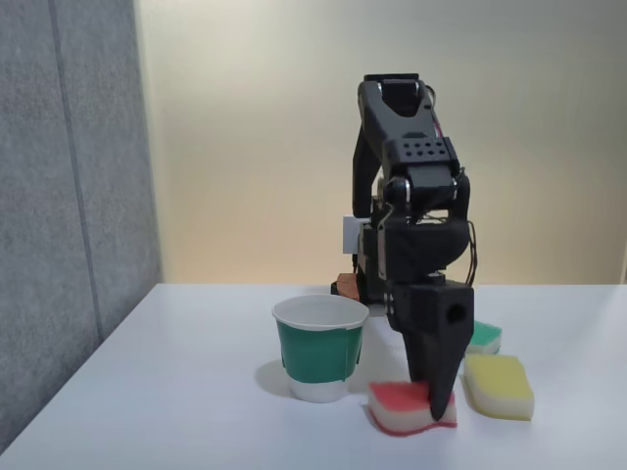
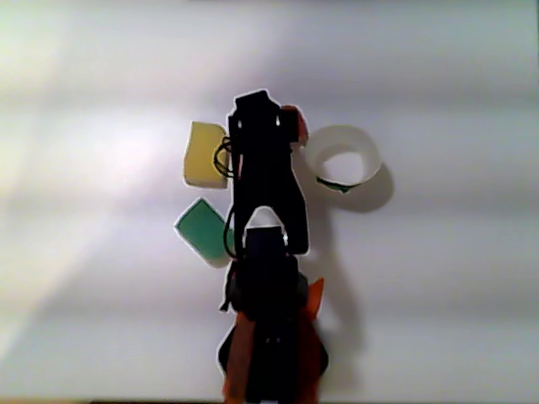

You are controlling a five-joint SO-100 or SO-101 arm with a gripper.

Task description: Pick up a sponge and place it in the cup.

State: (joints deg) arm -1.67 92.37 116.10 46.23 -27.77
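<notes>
The sponge (image 1: 400, 405), red on top with a cream body, lies on the white table to the right of the cup (image 1: 320, 349) in the fixed view. My gripper (image 1: 438, 407) points straight down onto the sponge's right half, its dark front finger covering that part. The jaws straddle the sponge and its right end looks pinched and bent. From above, a sliver of the sponge (image 2: 291, 123) peeks out beside the gripper (image 2: 262, 111), with the cup (image 2: 322, 156) just to its right. The green cup stands upright and holds nothing that I can see.
A yellow sponge (image 1: 500, 385) lies right of the gripper, and a green-topped sponge (image 1: 484, 337) sits behind it. From above, the yellow sponge (image 2: 202, 153) and the green-topped sponge (image 2: 199, 229) lie left of the arm. A grey wall panel (image 1: 69, 196) borders the table's left side.
</notes>
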